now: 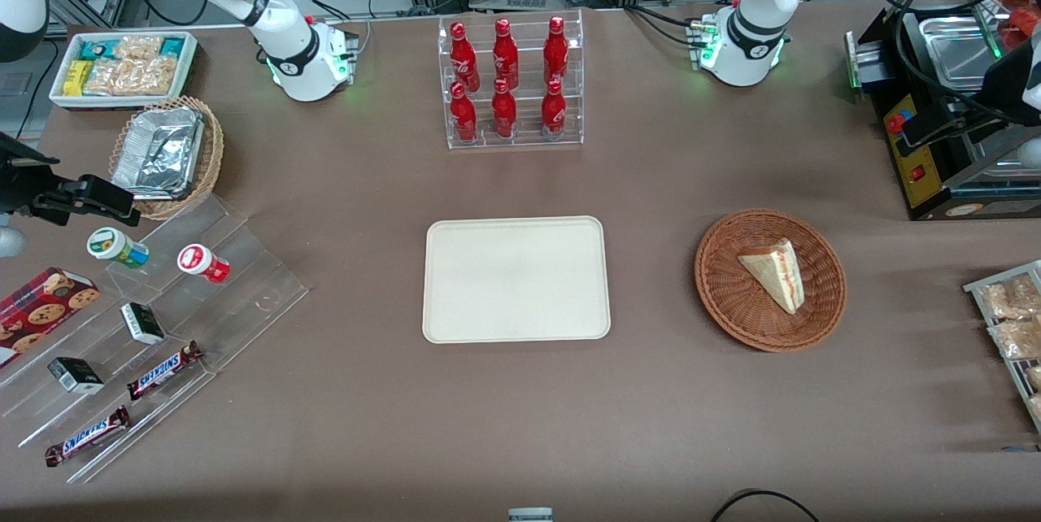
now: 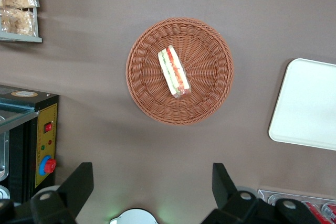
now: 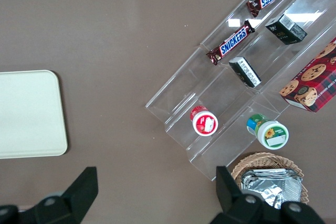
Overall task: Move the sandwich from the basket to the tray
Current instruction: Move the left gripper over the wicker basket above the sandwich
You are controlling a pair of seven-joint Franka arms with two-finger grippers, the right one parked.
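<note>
The sandwich [image 1: 774, 272] lies in the basket [image 1: 726, 292], its cut edge with red and green filling turned up toward the wrist camera; the basket sits on the brown table [image 1: 520, 408] toward the working arm's end, beside the tray [image 1: 516, 279] and well apart from it; the tray holds nothing; the gripper [image 2: 152, 184] hangs high above the table, near the basket but clear of it, its fingers [image 2: 79, 182] spread wide and released; a rack of red bottles [image 1: 508, 79] stands farther from the front camera than the tray.
</note>
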